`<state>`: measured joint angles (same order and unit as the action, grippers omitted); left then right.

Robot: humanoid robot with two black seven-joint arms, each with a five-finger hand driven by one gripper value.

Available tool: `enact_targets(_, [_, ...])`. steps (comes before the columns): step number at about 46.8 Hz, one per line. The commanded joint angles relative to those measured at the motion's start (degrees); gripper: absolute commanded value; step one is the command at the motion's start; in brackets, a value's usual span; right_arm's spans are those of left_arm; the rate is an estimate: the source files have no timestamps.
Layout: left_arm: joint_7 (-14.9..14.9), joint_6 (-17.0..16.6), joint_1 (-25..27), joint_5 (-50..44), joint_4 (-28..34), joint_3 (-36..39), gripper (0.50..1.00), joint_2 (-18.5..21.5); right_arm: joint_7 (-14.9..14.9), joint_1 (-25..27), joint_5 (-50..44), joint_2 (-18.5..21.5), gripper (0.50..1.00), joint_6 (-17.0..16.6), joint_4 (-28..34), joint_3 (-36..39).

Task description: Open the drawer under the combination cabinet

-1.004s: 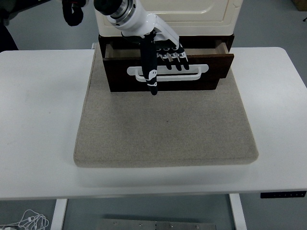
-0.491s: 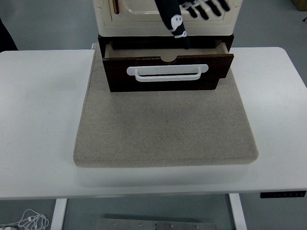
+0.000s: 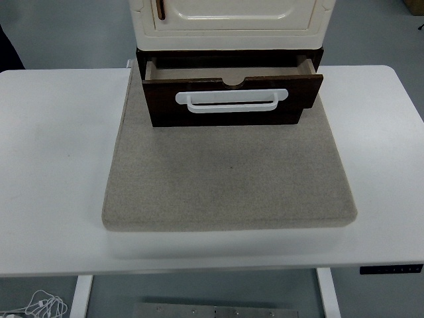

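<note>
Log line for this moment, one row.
drawer: pulled partly out of cabinet | handle: free | mat: bare in front | hands: neither in view

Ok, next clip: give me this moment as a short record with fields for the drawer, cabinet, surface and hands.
drawer: dark brown drawer pulled partly out, interior gap visible behind its front
handle: white handle across the drawer front, nothing touching it
cabinet: cream cabinet sitting above the drawer
surface: grey mat on white table
hands: neither in view
</note>
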<state>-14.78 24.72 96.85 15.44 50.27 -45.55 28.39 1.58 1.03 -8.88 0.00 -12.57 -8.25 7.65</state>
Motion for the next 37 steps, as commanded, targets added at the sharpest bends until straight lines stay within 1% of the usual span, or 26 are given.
enact_targets(1, [2.29, -3.09, 0.35, -0.15, -4.03, -0.25, 1.000, -0.01, 0.00, 0.11, 0.00, 0.00, 0.926, 0.00, -0.01, 0.00])
enact_targets(7, [5.28, -8.97, 0.62, -0.76, -8.96, -0.33, 1.000, -0.09, 0.00, 0.03, 0.00, 0.00, 0.926, 0.00, -0.01, 0.00])
enact_targets(11, [8.70, -13.54, 0.53, -0.94, -10.98, -0.33, 1.000, -0.09, 0.00, 0.03, 0.00, 0.00, 0.926, 0.00, -0.01, 0.00])
enact_targets(13, [10.46, -16.62, 0.36, -0.85, -12.38, -0.25, 1.000, -0.09, 0.00, 0.03, 0.00, 0.00, 0.926, 0.00, -0.01, 0.00])
enact_targets(16, [12.58, -22.50, 0.18, -0.94, -14.93, -0.07, 1.000, -0.09, 0.00, 0.11, 0.00, 0.00, 0.926, 0.00, 0.07, 0.00])
enact_targets(18, [13.19, -25.32, -0.08, -1.02, -16.25, -0.16, 1.000, -0.18, 0.00, 0.03, 0.00, 0.00, 0.926, 0.00, -0.01, 0.00])
enact_targets(20, [13.28, -27.43, -1.05, -1.11, -17.92, -0.16, 1.000, -0.18, 0.00, 0.03, 0.00, 0.00, 0.926, 0.00, -0.01, 0.00])
enact_targets(22, [13.28, -28.32, -2.19, -1.20, -19.76, -0.16, 1.000, -0.27, 0.00, 0.03, 0.00, 0.00, 0.926, 0.00, -0.01, 0.00])
enact_targets(26, [13.28, -28.32, -3.95, -2.69, -22.76, -0.16, 1.000, -0.45, 0.00, 0.11, 0.00, 0.00, 0.926, 0.00, -0.01, 0.00])
enact_targets(29, [12.41, -27.80, -5.35, -5.15, -24.16, -0.16, 1.000, -0.45, 0.00, 0.03, 0.00, 0.00, 0.926, 0.00, -0.01, 0.00])
enact_targets(33, [11.53, -26.30, -7.29, -10.42, -25.13, -0.07, 1.000, -0.53, 0.00, 0.03, 0.00, 0.00, 0.926, 0.00, -0.01, 0.00])
enact_targets(37, [11.18, -26.04, -9.13, -14.73, -25.75, 0.19, 1.000, -0.62, 0.00, 0.03, 0.00, 0.00, 0.926, 0.00, -0.01, 0.00])
